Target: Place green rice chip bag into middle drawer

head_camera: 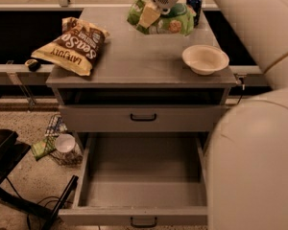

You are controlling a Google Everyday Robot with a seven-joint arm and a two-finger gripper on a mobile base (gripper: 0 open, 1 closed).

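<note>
The green rice chip bag [169, 21] hangs lifted above the back of the cabinet top, tilted, with pale chips pictured on it. My gripper [150, 14] is shut on the bag's left part, coming down from the white arm at the top of the view. The middle drawer [144, 176] is pulled wide open at the bottom of the cabinet, its deep grey tray bare, with a small black handle [144, 221] at the front edge. The bag is well above and behind the drawer.
A brown-and-cream chip bag [72, 45] lies on the cabinet top at left. A white bowl [205, 59] sits at right, a dark can [194, 4] behind the green bag. The closed drawer tier [143, 117] is above the open one. My white arm [254, 143] fills the right side. Litter lies on the floor at left [57, 145].
</note>
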